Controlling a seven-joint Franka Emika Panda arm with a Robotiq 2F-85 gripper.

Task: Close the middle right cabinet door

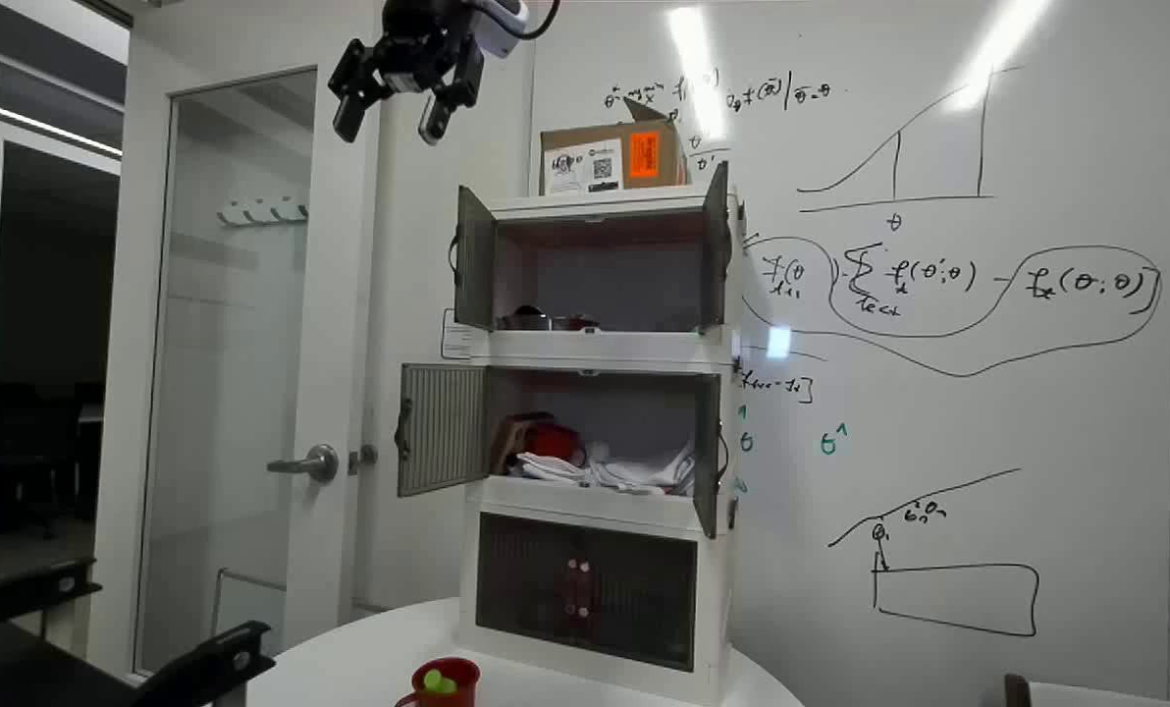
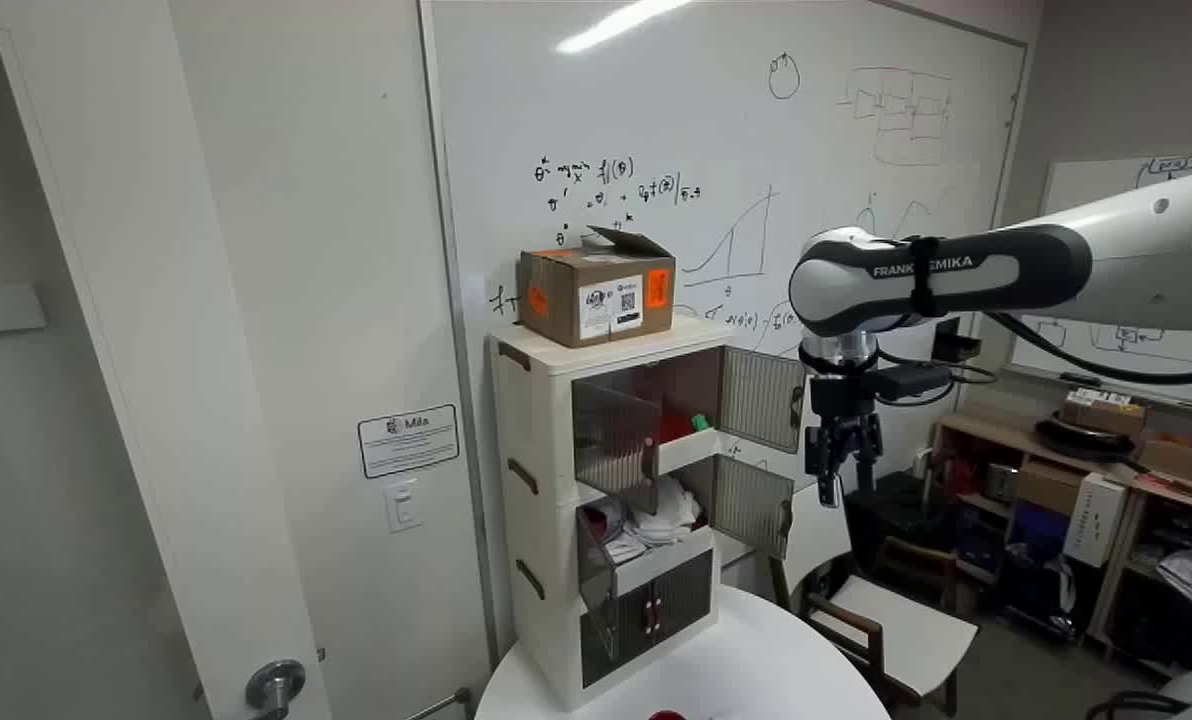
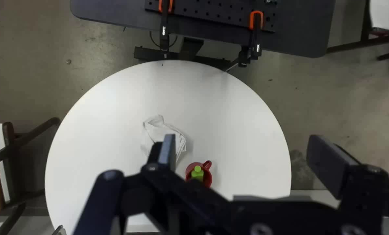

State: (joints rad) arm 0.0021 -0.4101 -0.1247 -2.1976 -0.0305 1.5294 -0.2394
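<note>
two fingers (image 1: 348, 118) of the tool (image 1: 392, 123) stand wide apart (gripping nothing), clear of the open middle right cabinet door (image 2: 753, 505).

We see grey stripes on the middle right cabinet door (image 2: 753, 505), off-white on the cabinet (image 1: 595, 506), black on the gripper (image 1: 390, 128), red on the mug (image 1: 460, 692), orange labels (image 2: 659, 288) on the brown box (image 2: 562, 300), white on the table (image 3: 233, 130).
</note>
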